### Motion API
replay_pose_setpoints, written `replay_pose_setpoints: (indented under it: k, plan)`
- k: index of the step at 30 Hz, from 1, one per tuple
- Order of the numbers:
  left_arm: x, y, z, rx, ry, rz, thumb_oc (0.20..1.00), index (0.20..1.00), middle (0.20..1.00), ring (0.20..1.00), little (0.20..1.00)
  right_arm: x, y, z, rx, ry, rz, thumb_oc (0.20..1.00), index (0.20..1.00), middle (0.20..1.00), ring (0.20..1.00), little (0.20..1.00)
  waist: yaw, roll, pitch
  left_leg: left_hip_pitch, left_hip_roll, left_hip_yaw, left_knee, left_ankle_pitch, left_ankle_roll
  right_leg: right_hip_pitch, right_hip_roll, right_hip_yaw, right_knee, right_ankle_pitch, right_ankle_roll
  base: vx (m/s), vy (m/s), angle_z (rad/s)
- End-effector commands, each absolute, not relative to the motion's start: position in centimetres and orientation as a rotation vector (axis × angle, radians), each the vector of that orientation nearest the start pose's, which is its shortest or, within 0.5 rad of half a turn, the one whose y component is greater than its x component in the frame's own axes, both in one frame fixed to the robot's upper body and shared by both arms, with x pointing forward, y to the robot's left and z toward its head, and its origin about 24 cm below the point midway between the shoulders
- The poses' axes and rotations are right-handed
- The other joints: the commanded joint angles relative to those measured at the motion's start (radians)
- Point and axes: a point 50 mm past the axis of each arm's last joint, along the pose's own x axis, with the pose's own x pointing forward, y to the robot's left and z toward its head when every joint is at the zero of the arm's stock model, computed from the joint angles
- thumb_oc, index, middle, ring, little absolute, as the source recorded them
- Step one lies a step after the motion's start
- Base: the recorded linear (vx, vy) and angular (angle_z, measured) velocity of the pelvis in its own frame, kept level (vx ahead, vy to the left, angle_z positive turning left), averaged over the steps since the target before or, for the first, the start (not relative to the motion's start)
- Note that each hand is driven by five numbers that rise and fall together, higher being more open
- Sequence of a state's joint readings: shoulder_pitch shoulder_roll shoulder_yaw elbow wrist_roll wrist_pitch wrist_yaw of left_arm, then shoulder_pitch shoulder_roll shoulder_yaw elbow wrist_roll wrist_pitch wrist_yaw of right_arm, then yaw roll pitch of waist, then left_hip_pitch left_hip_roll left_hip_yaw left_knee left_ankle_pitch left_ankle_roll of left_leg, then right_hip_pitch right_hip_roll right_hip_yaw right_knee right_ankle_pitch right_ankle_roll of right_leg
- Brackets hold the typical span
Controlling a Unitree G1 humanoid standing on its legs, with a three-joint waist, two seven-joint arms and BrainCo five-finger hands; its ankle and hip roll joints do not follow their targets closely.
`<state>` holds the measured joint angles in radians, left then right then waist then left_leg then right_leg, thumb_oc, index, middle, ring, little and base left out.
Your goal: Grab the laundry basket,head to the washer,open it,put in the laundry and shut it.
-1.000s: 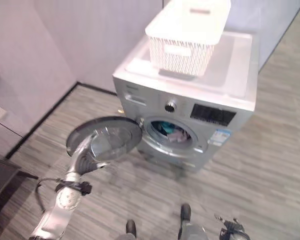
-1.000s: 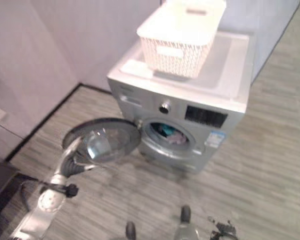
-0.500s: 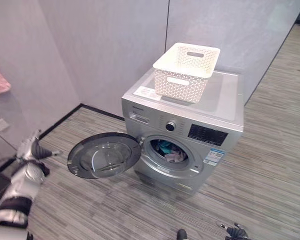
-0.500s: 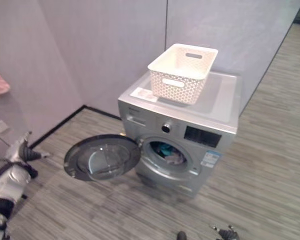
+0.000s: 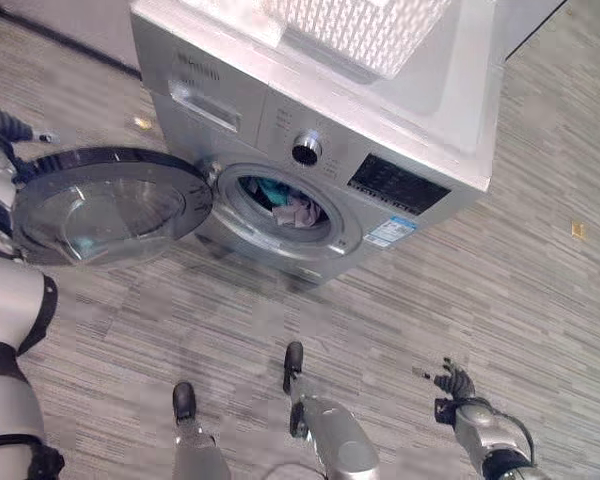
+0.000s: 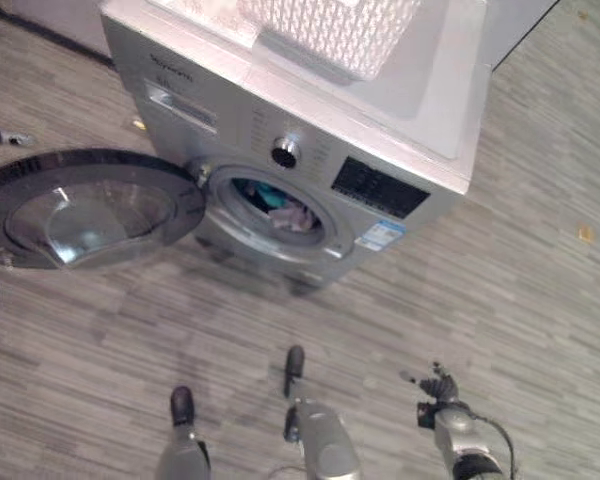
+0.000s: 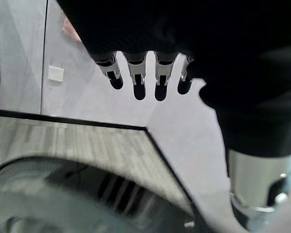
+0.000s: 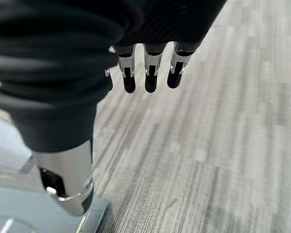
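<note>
A silver washer (image 5: 380,130) stands at twelve o'clock, its round door (image 5: 105,205) swung wide open toward nine o'clock. Inside the drum opening lies laundry (image 5: 290,205), teal and pale cloth together. A white lattice basket (image 5: 365,30) sits on the washer's top, cut off by the upper edge. The right hand (image 5: 455,385) hangs at five o'clock above the grey wood-pattern floor (image 5: 540,300), fingers relaxed and holding nothing, well apart from the washer.

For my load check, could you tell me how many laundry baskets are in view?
1: a white laundry basket on top of the washer, whose door hangs open.
</note>
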<state>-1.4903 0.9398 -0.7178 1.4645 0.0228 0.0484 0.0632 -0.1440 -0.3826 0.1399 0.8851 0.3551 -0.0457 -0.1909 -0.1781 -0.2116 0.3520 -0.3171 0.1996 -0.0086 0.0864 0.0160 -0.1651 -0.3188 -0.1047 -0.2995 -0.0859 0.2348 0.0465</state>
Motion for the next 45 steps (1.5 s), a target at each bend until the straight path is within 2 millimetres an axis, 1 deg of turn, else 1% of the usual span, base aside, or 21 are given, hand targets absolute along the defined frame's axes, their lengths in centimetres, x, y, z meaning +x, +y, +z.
replay_pose_setpoints:
  k: [1,6,10,15,18,21,22,23,24,26,27,28,29,30,31,34,37,38,40,42,45]
  plan:
    - [32.6,41.4,30.4,1.127,0.274,0.805,1.000,1.000,1.000,1.000,1.000,19.8,-28.3,-8.8,-0.172,0.695,-0.400,1.000,1.000,1.000,1.000,1.000,0.032,-0.020,-0.034,0.001,0.045,-0.030,0.101,-0.158,0.060,0.059,-0.123,0.048,0.010,-0.063,0.179,0.03,-0.049,0.21]
    - [32.2,41.5,31.9,1.128,0.248,0.848,1.000,1.000,1.000,1.000,1.000,20.3,-28.0,-8.4,-0.193,0.668,-0.362,1.000,1.000,1.000,1.000,1.000,0.030,-0.039,-0.021,-0.054,0.052,-0.055,0.127,-0.160,0.055,0.036,-0.112,0.040,0.003,-0.060,0.176,-0.02,-0.041,0.07]
    - [31.3,41.9,33.5,1.171,0.231,0.895,1.000,1.000,1.000,1.000,1.000,20.8,-27.8,-7.3,-0.218,0.603,-0.312,1.000,1.000,1.000,1.000,1.000,0.020,-0.057,-0.020,-0.115,0.065,-0.079,0.160,-0.163,0.046,0.004,-0.100,0.035,0.001,-0.054,0.178,0.00,-0.051,0.13]
    - [32.2,41.3,32.6,1.126,0.208,0.844,1.000,1.000,1.000,1.000,1.000,20.9,-28.1,-6.7,-0.226,0.573,-0.313,1.000,1.000,1.000,1.000,1.000,0.008,-0.050,-0.034,-0.149,0.069,-0.089,0.175,-0.164,0.041,-0.012,-0.096,0.028,-0.001,-0.055,0.179,0.03,-0.015,0.05]
    - [34.1,39.7,30.1,1.058,0.212,0.714,1.000,1.000,1.000,1.000,1.000,20.7,-27.9,-6.9,-0.220,0.582,-0.310,1.000,1.000,1.000,1.000,1.000,0.004,-0.035,-0.046,-0.155,0.059,-0.092,0.174,-0.166,0.041,-0.012,-0.101,0.028,-0.001,-0.057,0.179,0.03,0.002,0.04]
    - [35.1,38.9,26.1,1.033,0.282,0.568,1.000,1.000,1.000,1.000,1.000,20.7,-27.7,-6.5,-0.233,0.574,-0.291,1.000,1.000,1.000,1.000,1.000,0.005,-0.012,-0.066,-0.155,0.054,-0.093,0.178,-0.175,0.042,-0.007,-0.105,0.029,0.000,-0.062,0.180,0.04,-0.003,0.05]
    - [36.8,36.2,25.0,1.007,0.235,0.430,1.000,1.000,1.000,1.000,1.000,21.2,-28.5,-5.3,-0.273,0.529,-0.277,1.000,1.000,1.000,1.000,1.000,-0.002,0.016,-0.101,-0.163,0.048,-0.108,0.182,-0.181,0.040,-0.002,-0.102,0.024,0.002,-0.068,0.182,0.05,-0.032,0.08]
    - [37.0,35.8,24.8,0.996,0.224,0.405,1.000,1.000,1.000,1.000,1.000,21.2,-28.7,-5.1,-0.272,0.520,-0.284,1.000,1.000,1.000,1.000,1.000,-0.001,0.022,-0.104,-0.166,0.048,-0.110,0.185,-0.182,0.039,-0.002,-0.102,0.022,0.001,-0.068,0.183,0.03,-0.041,0.10]
    - [37.5,34.5,23.7,0.958,0.197,0.327,1.000,1.000,1.000,1.000,1.000,21.0,-28.9,-5.1,-0.258,0.525,-0.306,1.000,1.000,1.000,1.000,1.000,0.006,0.036,-0.106,-0.164,0.045,-0.113,0.187,-0.184,0.040,0.002,-0.102,0.018,0.003,-0.071,0.184,-0.01,-0.007,0.09]
    - [37.7,33.4,22.1,0.925,0.184,0.250,1.000,1.000,1.000,1.000,1.000,20.8,-29.2,-5.1,-0.243,0.527,-0.330,1.000,1.000,1.000,1.000,1.000,0.014,0.049,-0.107,-0.157,0.041,-0.116,0.185,-0.183,0.041,0.008,-0.105,0.015,0.005,-0.075,0.182,-0.01,0.000,0.02]
    - [37.7,33.4,22.1,0.925,0.184,0.250,1.000,1.000,1.000,1.000,1.000,20.8,-29.2,-5.1,-0.243,0.527,-0.330,1.000,1.000,1.000,1.000,1.000,0.014,0.049,-0.107,-0.157,0.041,-0.116,0.185,-0.183,0.041,0.008,-0.105,0.015,0.005,-0.075,0.182,0.00,0.000,0.00]
    - [37.2,32.3,19.8,0.878,0.184,0.142,1.000,1.000,1.000,1.000,1.000,20.5,-29.7,-5.0,-0.228,0.527,-0.362,1.000,1.000,1.000,1.000,1.000,0.031,0.066,-0.106,-0.136,0.038,-0.116,0.180,-0.184,0.042,0.020,-0.109,0.014,0.013,-0.082,0.180,0.00,0.000,0.00]
    - [36.8,31.9,18.8,0.864,0.187,0.091,1.000,1.000,1.000,1.000,1.000,20.3,-29.9,-5.0,-0.226,0.529,-0.369,1.000,1.000,1.000,1.000,1.000,0.038,0.072,-0.104,-0.126,0.038,-0.115,0.178,-0.185,0.043,0.026,-0.111,0.015,0.016,-0.084,0.179,-0.05,0.064,-0.06]
    - [35.0,31.0,16.0,0.834,0.201,-0.027,1.000,1.000,1.000,1.000,1.000,19.9,-30.5,-4.9,-0.222,0.535,-0.396,1.000,1.000,1.000,1.000,1.000,0.046,0.073,-0.102,-0.102,0.017,-0.106,0.166,-0.162,0.051,0.034,-0.131,0.015,0.029,-0.082,0.169,-0.04,0.061,-0.03]
    - [33.9,30.9,14.6,0.786,0.215,-0.064,1.000,1.000,1.000,1.000,1.000,19.9,-30.7,-4.7,-0.227,0.535,-0.399,1.000,1.000,1.000,1.000,1.000,0.051,0.075,-0.102,-0.080,0.018,-0.099,0.161,-0.165,0.054,0.045,-0.132,0.021,0.032,-0.086,0.166,-0.03,0.073,-0.08]
    - [31.3,29.0,10.7,0.577,0.241,-0.190,1.000,1.000,1.000,1.000,1.000,20.0,-31.5,-4.4,-0.247,0.535,-0.419,1.000,1.000,1.000,1.000,1.000,0.055,0.085,-0.111,-0.012,0.018,-0.072,0.135,-0.163,0.062,0.080,-0.138,0.034,0.035,-0.093,0.164,0.04,0.044,-0.17]
    - [29.2,27.4,7.9,0.392,0.283,-0.264,1.000,1.000,1.000,1.000,1.000,20.2,-32.2,-3.7,-0.263,0.511,-0.436,1.000,1.000,1.000,1.000,1.000,0.053,0.095,-0.123,0.064,0.010,-0.041,0.099,-0.154,0.071,0.108,-0.146,0.056,0.046,-0.102,0.161,0.08,0.060,-0.29]
    - [27.7,26.6,6.7,0.367,0.315,-0.311,1.000,1.000,1.000,1.000,1.000,19.7,-32.9,-3.6,-0.269,0.516,-0.459,1.000,1.000,1.000,1.000,1.000,0.053,0.103,-0.135,0.114,0.011,-0.024,0.074,-0.150,0.076,0.129,-0.148,0.068,0.054,-0.114,0.160,0.13,0.059,-0.33]
    - [26.7,26.1,5.4,0.302,0.347,-0.315,1.000,1.000,1.000,1.000,1.000,19.3,-33.6,-3.7,-0.279,0.531,-0.491,1.000,1.000,1.000,1.000,1.000,0.049,0.109,-0.152,0.169,0.007,-0.004,0.043,-0.141,0.080,0.153,-0.153,0.081,0.062,-0.125,0.160,0.12,0.041,-0.42]
    - [25.6,25.1,4.2,0.239,0.369,-0.337,1.000,1.000,1.000,1.000,1.000,18.8,-34.5,-3.8,-0.273,0.544,-0.546,1.000,1.000,1.000,1.000,1.000,0.042,0.128,-0.175,0.236,0.008,0.022,0.008,-0.129,0.080,0.186,-0.153,0.095,0.065,-0.137,0.160,0.16,0.021,-0.37]
    - [26.2,23.3,3.7,0.154,0.319,-0.328,1.000,1.000,1.000,1.000,1.000,17.2,-35.1,-5.0,-0.283,0.616,-0.589,1.000,1.000,1.000,1.000,1.000,0.033,0.149,-0.208,0.309,0.016,0.055,-0.049,-0.111,0.075,0.228,-0.140,0.100,0.047,-0.147,0.159,0.13,-0.018,-0.20]
